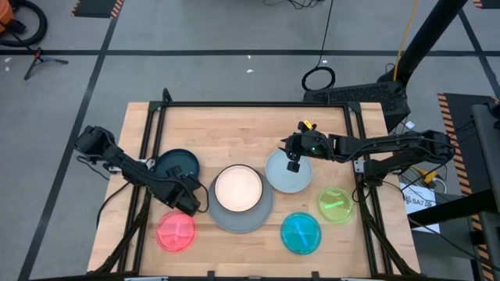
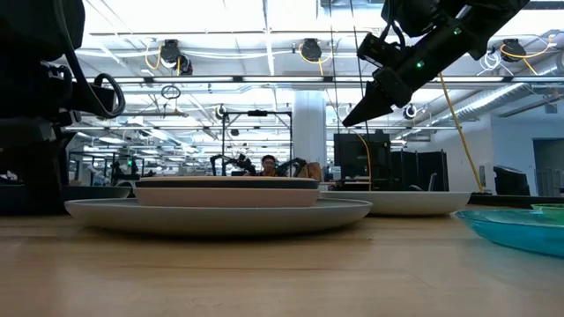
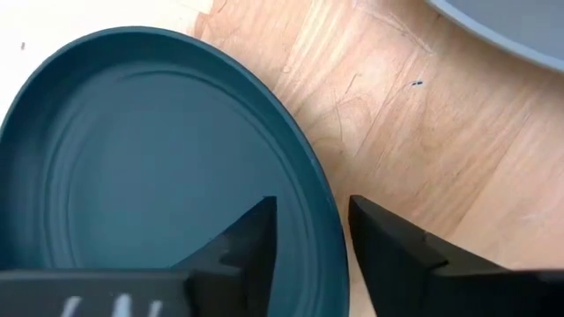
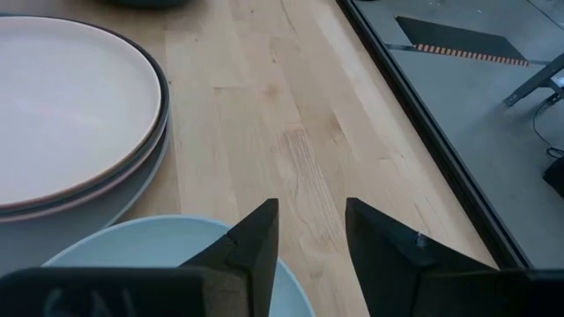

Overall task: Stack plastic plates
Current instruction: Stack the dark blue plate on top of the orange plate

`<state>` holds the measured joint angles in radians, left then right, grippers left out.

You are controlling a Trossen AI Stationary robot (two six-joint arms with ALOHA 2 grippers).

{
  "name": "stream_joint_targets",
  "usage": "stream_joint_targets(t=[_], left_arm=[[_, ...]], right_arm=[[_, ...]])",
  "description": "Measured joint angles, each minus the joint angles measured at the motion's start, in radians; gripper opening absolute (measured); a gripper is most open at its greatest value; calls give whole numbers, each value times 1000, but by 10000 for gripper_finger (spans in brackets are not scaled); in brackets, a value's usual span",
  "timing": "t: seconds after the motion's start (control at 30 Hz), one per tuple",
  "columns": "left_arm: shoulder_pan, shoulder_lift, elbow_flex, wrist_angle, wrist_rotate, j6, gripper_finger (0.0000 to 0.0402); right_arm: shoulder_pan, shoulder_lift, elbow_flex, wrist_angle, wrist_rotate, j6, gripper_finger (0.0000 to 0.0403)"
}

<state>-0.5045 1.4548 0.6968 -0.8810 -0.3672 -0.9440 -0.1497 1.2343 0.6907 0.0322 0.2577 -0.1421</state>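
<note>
Both arms matte black, slim jointed links, chunky housings at joints. Left gripper (image 3: 313, 255): two flat black fingers (image 3: 397, 255), angular wedge tips, plain faces, faint white lettering on body behind them. Right gripper (image 4: 310, 242): same black wedge fingers (image 4: 388, 251), small screw head near one finger's base, pale lettering on body. Right arm: green status LED on wrist housing, yellow tag just behind it. Black cables trail from both arm bases.

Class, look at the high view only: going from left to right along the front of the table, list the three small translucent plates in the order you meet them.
red plate → cyan plate → green plate
</note>
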Motion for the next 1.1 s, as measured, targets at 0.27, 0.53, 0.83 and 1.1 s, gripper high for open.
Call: stream_joint_targets(t=[0.27, 0.53, 0.83, 1.1], left_arm=[[0, 0, 0, 1, -4, 0, 62], [-1, 0, 0, 2, -44, -8, 10], [-2, -1, 31, -12, -81, 20, 10], [-2, -1, 198, -178, -221, 120, 10]], right_arm=[[0, 0, 0, 0, 1, 0, 125], [0, 0, 0, 0, 2, 0, 125], [0, 0, 0, 0, 2, -2, 125], [0, 0, 0, 0, 2, -3, 125]])
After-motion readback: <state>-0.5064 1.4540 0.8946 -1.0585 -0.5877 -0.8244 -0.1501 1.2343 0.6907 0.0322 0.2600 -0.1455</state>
